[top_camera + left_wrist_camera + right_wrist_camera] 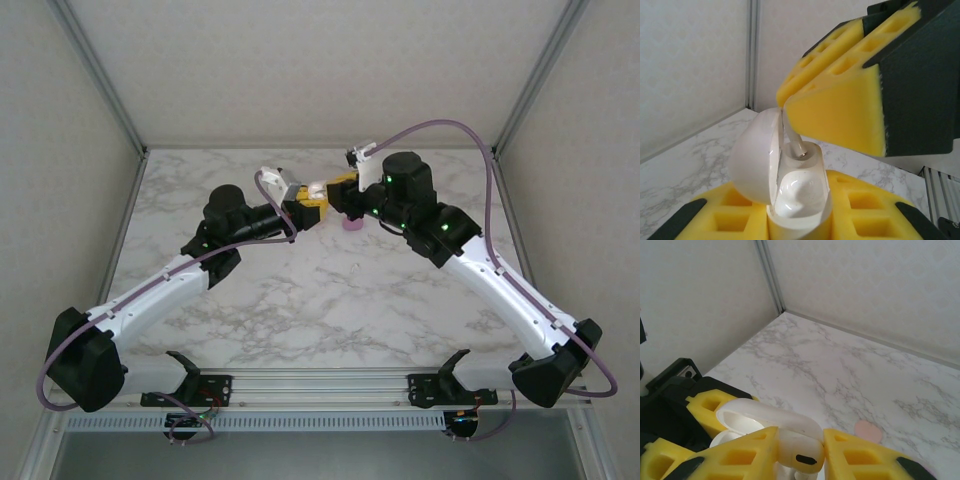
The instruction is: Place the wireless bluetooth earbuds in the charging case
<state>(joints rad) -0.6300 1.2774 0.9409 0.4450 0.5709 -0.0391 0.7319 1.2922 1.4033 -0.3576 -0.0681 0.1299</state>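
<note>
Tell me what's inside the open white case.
A white earbud, pinched by the right gripper, dips stem-first into one socket of the case; the socket's bottom is hidden.

Charging case [752, 160], earbud [797, 447] glossy white plastic; jaws matt yellow, foam-like; table [840, 370] smooth marble-look

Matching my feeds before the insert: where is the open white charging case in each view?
Top external: charging case over the far middle of the marble table.
Left wrist: case bottom centre, lid swung left.
Right wrist: case lower left, near the bottom edge.
Shared landmark: the marble table.
</note>
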